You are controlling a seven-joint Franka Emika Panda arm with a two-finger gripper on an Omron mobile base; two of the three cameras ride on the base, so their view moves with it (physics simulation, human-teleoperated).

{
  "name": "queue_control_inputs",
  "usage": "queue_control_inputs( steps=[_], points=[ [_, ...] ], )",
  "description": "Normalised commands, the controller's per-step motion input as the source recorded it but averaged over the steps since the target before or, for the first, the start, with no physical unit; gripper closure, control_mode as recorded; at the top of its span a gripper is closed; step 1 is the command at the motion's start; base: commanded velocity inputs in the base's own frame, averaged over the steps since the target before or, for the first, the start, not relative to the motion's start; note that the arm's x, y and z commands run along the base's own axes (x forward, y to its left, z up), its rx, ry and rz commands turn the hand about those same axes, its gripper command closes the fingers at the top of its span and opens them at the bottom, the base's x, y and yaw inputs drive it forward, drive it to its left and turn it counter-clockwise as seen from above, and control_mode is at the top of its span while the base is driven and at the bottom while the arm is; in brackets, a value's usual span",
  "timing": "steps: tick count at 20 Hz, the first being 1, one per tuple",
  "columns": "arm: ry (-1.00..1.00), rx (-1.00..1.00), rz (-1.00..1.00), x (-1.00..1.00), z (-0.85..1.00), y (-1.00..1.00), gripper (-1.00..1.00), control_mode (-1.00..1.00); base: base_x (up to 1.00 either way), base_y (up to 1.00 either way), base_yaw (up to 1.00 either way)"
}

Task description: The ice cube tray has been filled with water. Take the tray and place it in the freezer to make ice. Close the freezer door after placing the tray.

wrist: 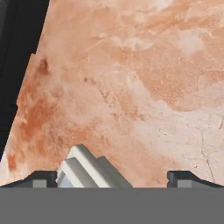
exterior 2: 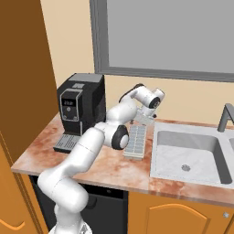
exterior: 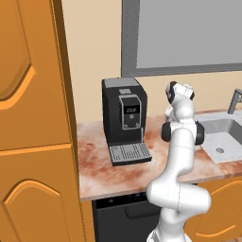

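Observation:
The ice cube tray (exterior 2: 136, 140) is pale grey-white with a grid of small cells. It lies flat on the marble counter (exterior 2: 105, 167), just left of the sink. My gripper (exterior 2: 142, 118) hangs above the tray's far end and points down at it. In the hand view one corner of the tray (wrist: 85, 169) rises at the bottom, closer to the left fingertip. My gripper (wrist: 113, 178) is open, its two dark fingertips (wrist: 43, 178) stand wide apart, and nothing is between them. The freezer is out of view.
A black coffee machine (exterior: 124, 118) with a dark drip grate stands on the counter left of the arm. The steel sink (exterior 2: 192, 155) and faucet (exterior 2: 224, 116) are to the right. A tall orange cabinet (exterior: 33, 142) bounds the counter's left end.

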Motion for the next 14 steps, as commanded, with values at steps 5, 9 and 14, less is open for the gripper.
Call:
queue_control_inputs(
  steps=[5,9,14],
  points=[
    [0.19,0.00,0.08,-1.00,-0.49,0.00,-1.00,-1.00,0.00,0.00,0.00],
    [0.12,-0.02,0.07,-1.00,-0.50,0.00,-1.00,-1.00,0.00,0.00,0.00],
    [-0.05,-0.09,0.02,-1.00,-0.29,0.00,-1.00,-1.00,0.00,0.00,0.00]
  ],
)
